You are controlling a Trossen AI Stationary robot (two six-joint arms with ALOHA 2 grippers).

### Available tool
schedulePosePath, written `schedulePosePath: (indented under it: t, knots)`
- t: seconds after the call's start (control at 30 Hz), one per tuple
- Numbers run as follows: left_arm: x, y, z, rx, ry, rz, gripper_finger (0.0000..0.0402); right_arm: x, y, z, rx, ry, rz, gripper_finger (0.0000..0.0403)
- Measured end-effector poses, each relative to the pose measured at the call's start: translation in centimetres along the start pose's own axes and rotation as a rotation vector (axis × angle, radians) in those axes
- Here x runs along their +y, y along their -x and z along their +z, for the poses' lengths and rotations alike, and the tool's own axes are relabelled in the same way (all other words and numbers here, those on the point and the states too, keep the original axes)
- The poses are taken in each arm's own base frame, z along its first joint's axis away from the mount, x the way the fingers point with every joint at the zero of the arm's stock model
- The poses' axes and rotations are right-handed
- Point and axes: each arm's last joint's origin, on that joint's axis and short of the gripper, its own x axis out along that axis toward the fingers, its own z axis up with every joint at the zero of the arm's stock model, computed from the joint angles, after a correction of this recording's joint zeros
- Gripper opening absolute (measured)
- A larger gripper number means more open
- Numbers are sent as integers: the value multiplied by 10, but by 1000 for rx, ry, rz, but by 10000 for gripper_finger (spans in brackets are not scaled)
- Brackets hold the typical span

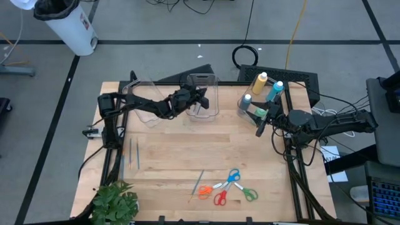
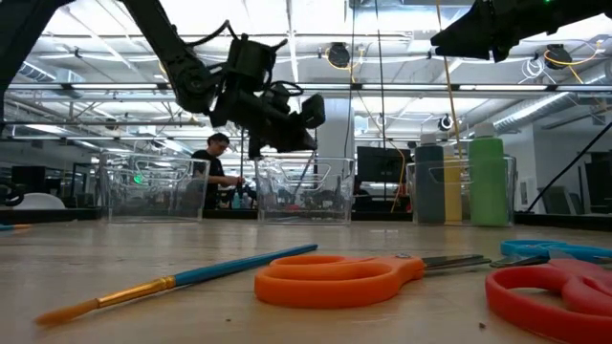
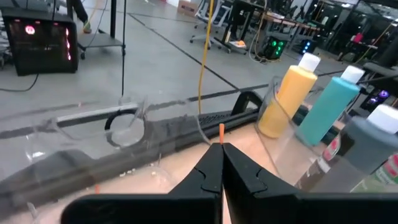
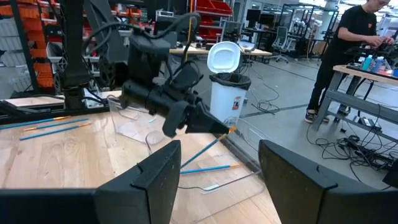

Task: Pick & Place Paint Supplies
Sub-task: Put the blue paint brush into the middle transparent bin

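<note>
Hovering over the clear bin [image 1: 203, 94] at the desk's [image 1: 181, 156] 12 o'clock edge, the left gripper [image 1: 201, 95] is clenched on a blue-handled brush [image 4: 202, 149], which slants down from its fingertips. Right gripper [image 1: 259, 129] released, near the paint bottles [image 1: 262, 94] at 2 o'clock.

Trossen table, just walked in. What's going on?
The left gripper is shut on a thin orange-tipped, blue-handled paintbrush, holding it above the middle clear plastic bin. The right gripper waits open beside the bin of white-capped paint bottles. Four small scissors and three other brushes remain on the wooden table.
</note>
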Motion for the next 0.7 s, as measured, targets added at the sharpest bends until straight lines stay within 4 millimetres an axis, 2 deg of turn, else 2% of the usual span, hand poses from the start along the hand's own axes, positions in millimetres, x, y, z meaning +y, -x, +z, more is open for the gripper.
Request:
schedulePosePath:
  t: [0.17, 0.47, 0.7]
  knots:
    - [2, -3, -8, 18, -3, 9, 17, 0, 0, 0, 0, 2, 0, 210]
    - [1, -3, -10, 22, -3, 15, 7, 0, 0, 0, 1, 3, 0, 210]
    - [3, -3, -13, 45, 26, 39, 55, 0, 0, 0, 0, 3, 0, 210]
